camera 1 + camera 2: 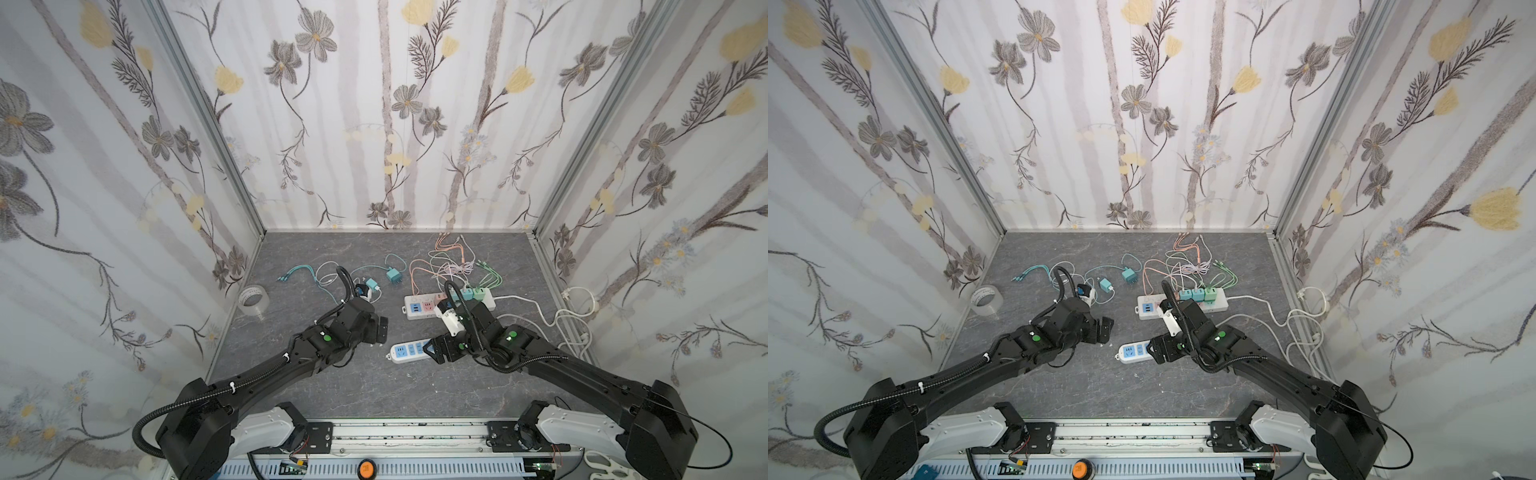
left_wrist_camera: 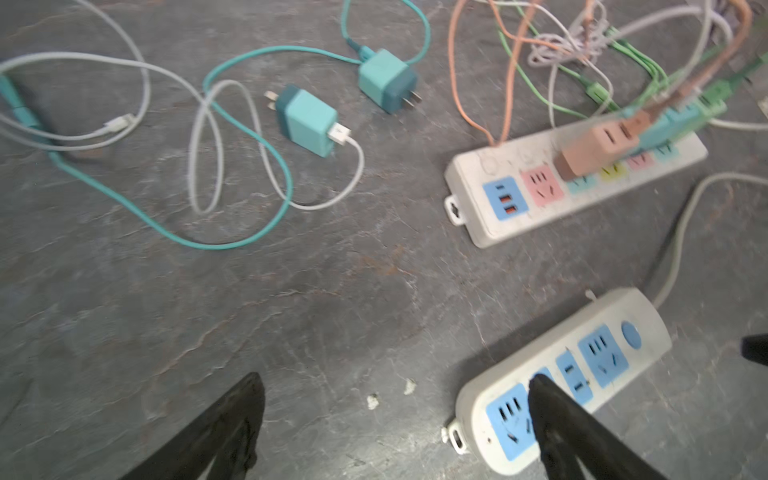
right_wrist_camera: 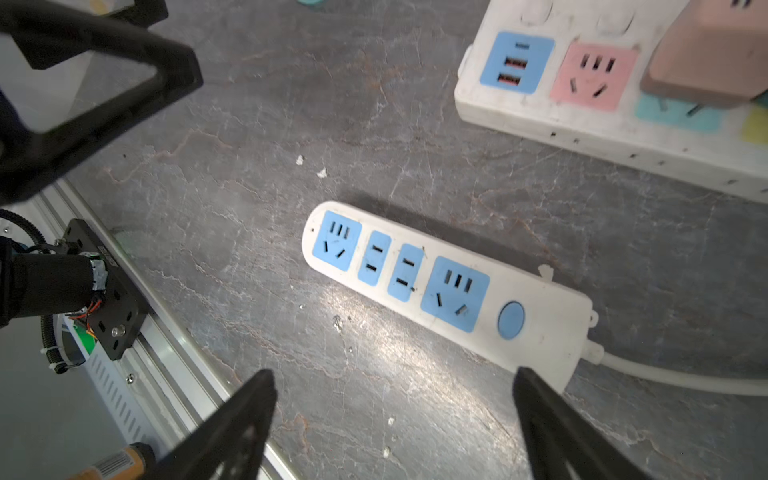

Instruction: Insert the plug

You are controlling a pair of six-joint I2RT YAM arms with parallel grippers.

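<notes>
Plug [image 2: 309,122] — teal cube, two prongs, white cable [image 2: 362,164] attached.

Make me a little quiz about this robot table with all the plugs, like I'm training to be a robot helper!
1. True or false: the right tool is holding a plug.
2. What colour are the sockets on the small power strip? A) red B) blue C) black
3. How many teal chargers lie loose on the table, not plugged into any strip?

Key: 1 false, its jaws stand open and empty; 2 B; 3 two.
</notes>
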